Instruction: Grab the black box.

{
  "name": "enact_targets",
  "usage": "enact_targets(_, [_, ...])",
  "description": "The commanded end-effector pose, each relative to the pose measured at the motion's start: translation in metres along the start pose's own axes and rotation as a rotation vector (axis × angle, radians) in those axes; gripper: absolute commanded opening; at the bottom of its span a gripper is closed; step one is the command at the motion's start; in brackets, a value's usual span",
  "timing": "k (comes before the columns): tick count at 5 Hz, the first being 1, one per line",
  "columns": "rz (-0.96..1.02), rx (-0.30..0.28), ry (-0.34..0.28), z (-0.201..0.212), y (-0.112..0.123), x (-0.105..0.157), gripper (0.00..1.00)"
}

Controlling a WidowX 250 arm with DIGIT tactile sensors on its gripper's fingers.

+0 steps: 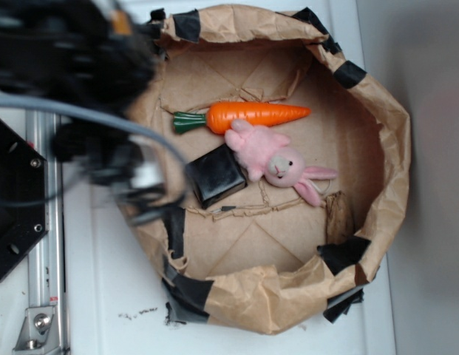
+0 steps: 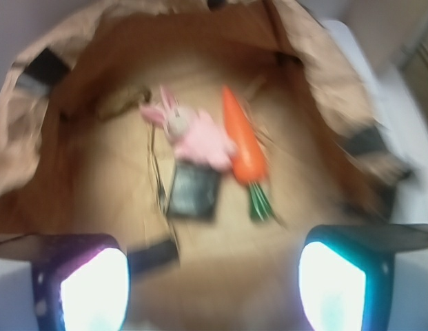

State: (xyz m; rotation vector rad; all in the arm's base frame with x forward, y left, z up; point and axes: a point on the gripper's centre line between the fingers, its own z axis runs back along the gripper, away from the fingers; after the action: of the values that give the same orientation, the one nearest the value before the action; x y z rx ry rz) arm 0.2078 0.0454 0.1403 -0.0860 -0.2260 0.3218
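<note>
Paper wall (image 1: pixel 384 133) – black box (image 1: pixel 215 176) beside bunny (image 1: pixel 277 159)

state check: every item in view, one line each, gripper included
Small glossy black box: on the pen floor, ungrasped, touching the bunny.
Pink plush bunny: lying on its back between box and carrot.
Orange plastic carrot: lying flat, green top toward the arm.
Brown paper pen wall: standing, crumpled, taped.
Gripper: open, empty, short of the box.

A white table (image 1: pixel 111 296) carries a taped brown paper wall (image 1: pixel 392 148) and a black hexagonal plate (image 1: pixel 11 200).
</note>
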Motion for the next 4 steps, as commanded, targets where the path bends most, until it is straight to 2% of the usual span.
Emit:
enact_targets(1, [-0.006, -0.002, 0.019, -0.010, 0.002, 0.020, 1.00])
enact_targets(2, [-0.006, -0.002, 0.019, -0.010, 0.002, 0.020, 1.00])
enact_targets(3, [0.015, 0.102, 0.129, -0.054, -0.001, -0.022, 1.00])
enact_targets(4, [-0.014, 0.058, 0.100, -0.105, -0.006, -0.031, 1.00])
